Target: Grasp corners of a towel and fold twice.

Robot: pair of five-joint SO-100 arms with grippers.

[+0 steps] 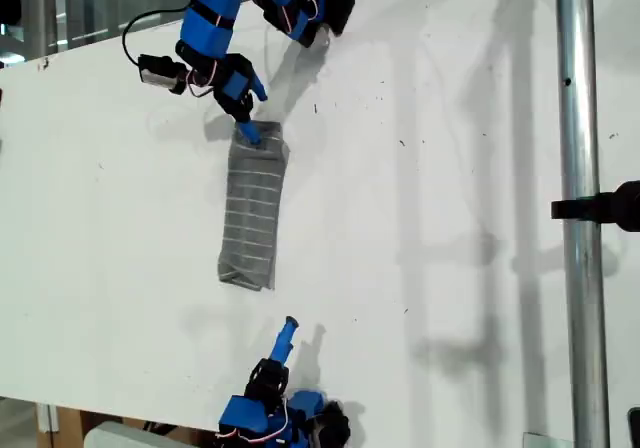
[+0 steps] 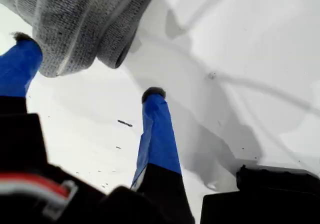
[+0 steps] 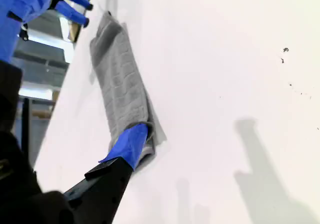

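A: Where does the grey cloth towel with thin pale stripes (image 1: 252, 208) lie?

B: On the flat white table (image 1: 450, 168), left of centre in the exterior view. It is folded into a narrow strip running from the upper part of the frame down toward the lower middle. The stripes cross its width, and its lower end looks doubled over.

A: The blue-fingered first gripper (image 1: 289, 325)?

B: At the exterior view's upper left, reaching down over the towel's upper end. In the first wrist view its two blue fingers with dark tips (image 2: 154, 91) stand well apart. Nothing is between them or touching them. The rolled end of the towel (image 2: 75, 19) shows just beyond the tips.

A: And the blue second gripper (image 1: 252, 113)?

B: At the exterior view's bottom edge, pointing up toward the towel's lower end and apart from it. Bare table shows between its fingers and the cloth. In the second wrist view one blue finger (image 3: 131, 141) shows in front of the near end of the towel (image 3: 120, 89), not touching it. The opposing jaw is not clearly shown, but the jaws stand wide open and the cloth is not pinched.

A: Anything else?

B: An upright grey metal pole (image 1: 578, 118) stands at the exterior view's right, well apart from the towel.
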